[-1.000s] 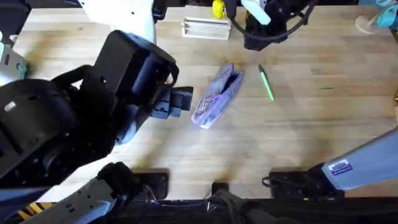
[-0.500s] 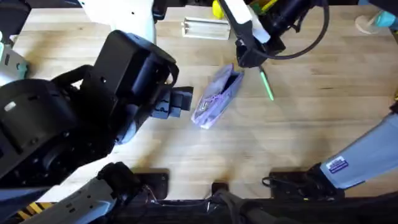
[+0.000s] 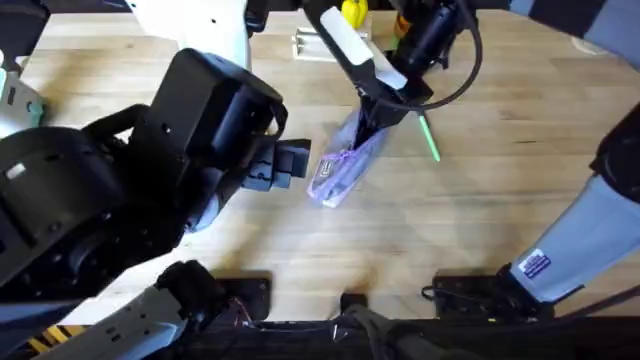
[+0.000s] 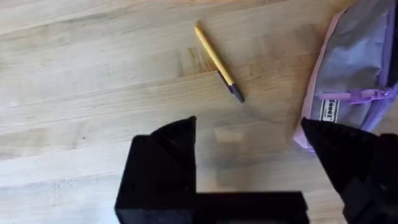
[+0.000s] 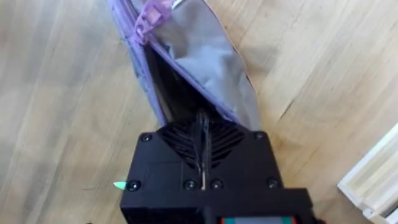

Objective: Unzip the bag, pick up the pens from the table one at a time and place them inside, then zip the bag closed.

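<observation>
While the bag point(image 3: 338, 170) lies slanted mid-tabletop point(image 3: 480, 220), its mouth gapes dark along the zip, and the pull point(image 4: 360, 96) sits at the label end, so I judge the unzipping done or nearly so. The right end effector point(image 3: 368, 122) is down on the bag's far end, clenched tight. Whether it pinches fabric I cannot tell. The left end effector point(image 4: 249, 127) hovers released just beside the label end, one finger close to the bag's corner.

Both pens are on the tabletop. The green pen point(image 3: 429, 138) lies just beside the bag on the right arm's side. The yellow pen point(image 4: 217, 61) lies apart from the bag, ahead of the left end effector.

To do this step well, keep the mouth wide. If the right holds the far end, the left could pin the label end so the bag does not slide or fold shut. Take one pen at a time, gripped near its middle, and feed it lengthwise along the opening. A crosswise entry would likely catch on the zip teeth.
</observation>
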`<control>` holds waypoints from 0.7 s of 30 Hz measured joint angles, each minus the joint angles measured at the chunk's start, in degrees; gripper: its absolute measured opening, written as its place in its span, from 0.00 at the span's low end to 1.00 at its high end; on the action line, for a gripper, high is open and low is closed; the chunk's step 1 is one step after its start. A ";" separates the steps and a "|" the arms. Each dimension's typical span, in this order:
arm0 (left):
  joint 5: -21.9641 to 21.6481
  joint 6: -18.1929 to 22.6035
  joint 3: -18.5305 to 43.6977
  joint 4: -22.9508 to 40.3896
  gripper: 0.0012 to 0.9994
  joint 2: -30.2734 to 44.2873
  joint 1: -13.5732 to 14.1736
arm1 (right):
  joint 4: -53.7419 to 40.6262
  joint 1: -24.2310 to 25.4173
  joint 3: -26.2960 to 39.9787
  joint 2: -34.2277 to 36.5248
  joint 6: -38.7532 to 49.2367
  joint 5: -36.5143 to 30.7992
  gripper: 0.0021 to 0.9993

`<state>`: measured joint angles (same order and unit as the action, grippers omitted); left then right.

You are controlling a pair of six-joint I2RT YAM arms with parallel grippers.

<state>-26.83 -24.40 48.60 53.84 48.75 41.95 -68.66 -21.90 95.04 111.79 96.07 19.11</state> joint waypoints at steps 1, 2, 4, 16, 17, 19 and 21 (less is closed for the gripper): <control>0.00 0.00 0.00 0.00 0.99 0.00 0.00 | -0.26 -1.59 0.00 0.11 0.04 1.51 0.03; -0.03 0.00 0.00 0.00 0.99 -0.02 0.00 | -0.31 -1.92 0.00 0.09 0.04 2.12 0.03; -1.01 -0.01 0.00 1.08 0.99 -0.01 0.00 | -1.36 -2.91 0.00 0.42 0.03 4.15 0.03; -3.83 7.84 0.00 6.47 0.99 0.00 -0.48 | -2.47 -4.08 0.04 3.15 0.04 5.01 0.03; -3.24 9.40 0.00 6.11 0.99 0.00 -0.48 | -2.45 -4.08 0.07 3.18 0.04 5.06 0.03; -1.47 12.37 0.00 4.75 0.99 0.00 -0.48 | -2.30 -4.08 0.07 3.26 0.04 5.20 0.03; 0.65 14.88 0.00 3.42 0.99 -0.01 -0.48 | -2.27 -4.08 0.07 3.33 0.21 5.35 0.03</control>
<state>-26.18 -9.53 48.60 57.27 48.74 41.47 -70.94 -25.98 95.11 115.12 96.28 24.46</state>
